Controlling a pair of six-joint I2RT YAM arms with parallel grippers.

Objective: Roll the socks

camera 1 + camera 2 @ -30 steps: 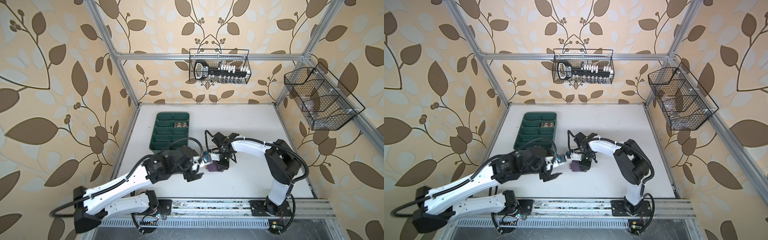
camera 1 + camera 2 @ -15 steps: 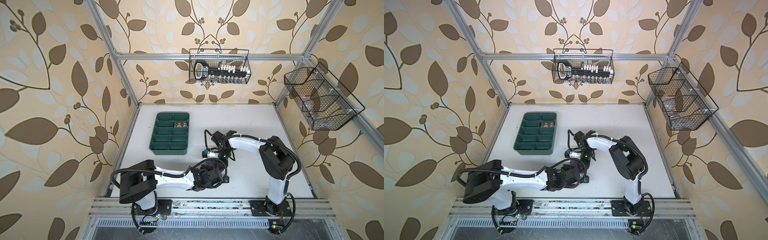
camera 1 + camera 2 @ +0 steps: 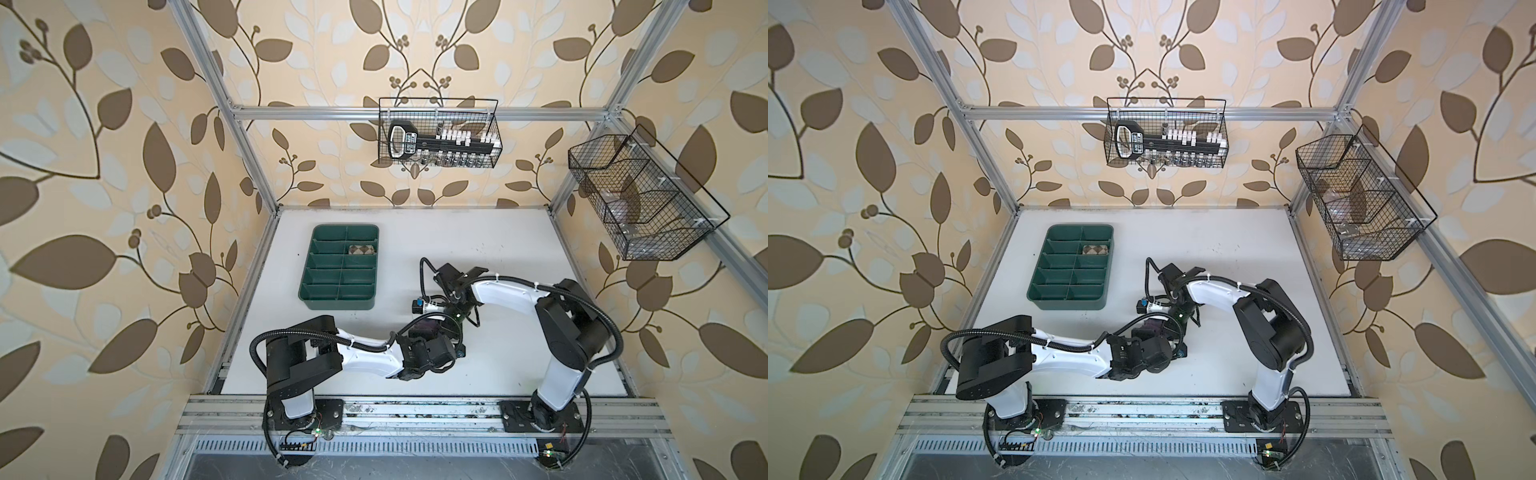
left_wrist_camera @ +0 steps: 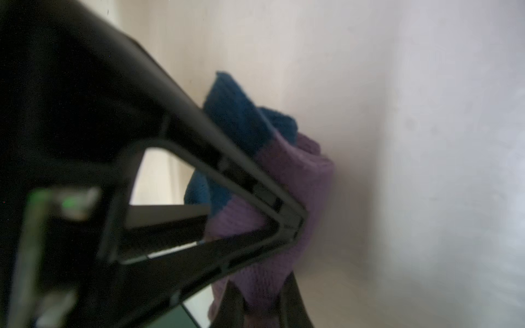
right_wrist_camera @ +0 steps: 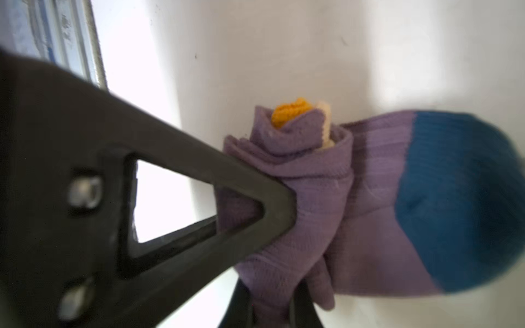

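White table [image 3: 519, 249], green tray [image 3: 338, 305] well apart, purple sock [image 3: 426, 330] half under left arm [image 3: 365, 357].

A: How'd the arms look?
B: Left arm [image 3: 365, 358] & right arm [image 3: 505, 291] were white shells, blk joints, blk ribbed cables.
A: Right gripper [image 5: 281, 255]?
B: Had blk triangular open-frame fingers [image 5: 199, 159], two silver screws [image 5: 85, 191], maybe hex; blurry.

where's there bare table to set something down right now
The widest bare table runs from the green tray to the right table edge, at the far side. A smaller strip lies at the front edge, beside the right arm base. Crowded: the middle, where the left gripper and right gripper meet on the purple sock.
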